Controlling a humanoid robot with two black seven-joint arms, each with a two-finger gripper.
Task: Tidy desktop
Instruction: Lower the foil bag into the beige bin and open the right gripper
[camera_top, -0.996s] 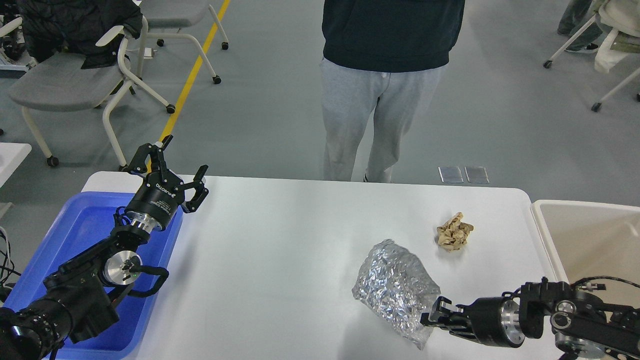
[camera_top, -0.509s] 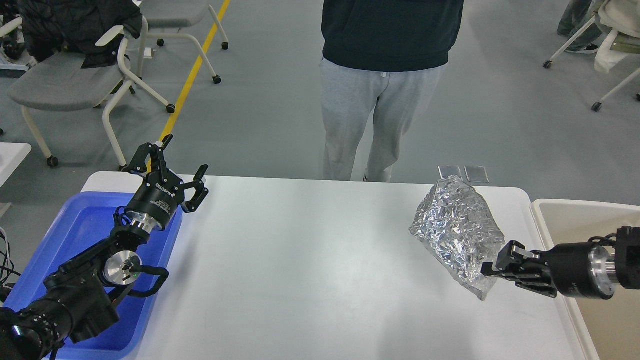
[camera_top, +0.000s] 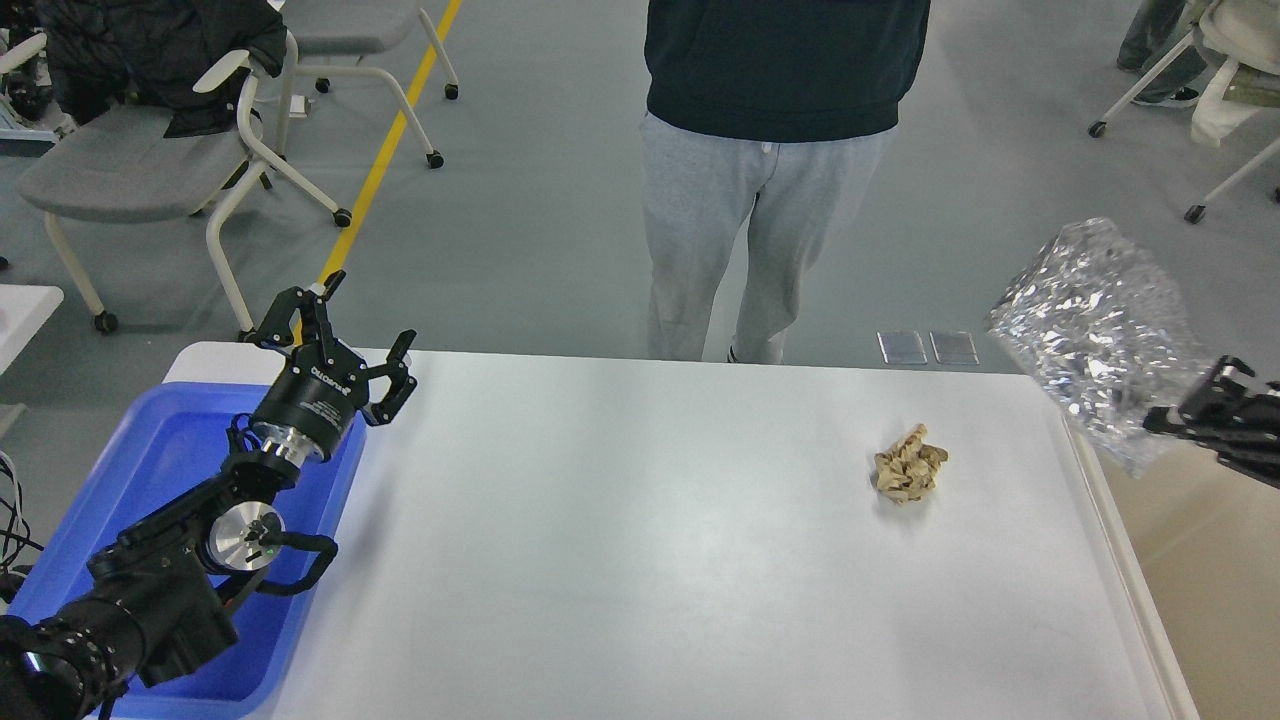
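The white desktop fills the middle of the head view. A crumpled brown paper ball lies on it towards the right. My right gripper comes in from the right edge, shut on the lower corner of a crinkled silver foil bag, which it holds in the air above the beige bin, past the desktop's right edge. My left gripper is open and empty, raised over the far edge of the blue tray at the desktop's left end.
A person in grey trousers stands just behind the desktop's far edge. Wheeled chairs stand at the back left and back right. The blue tray looks empty where it shows.
My right gripper has lifted the foil bag off the desktop and carried it right and up, from beside the paper ball to above the beige bin. The left arm has not moved.
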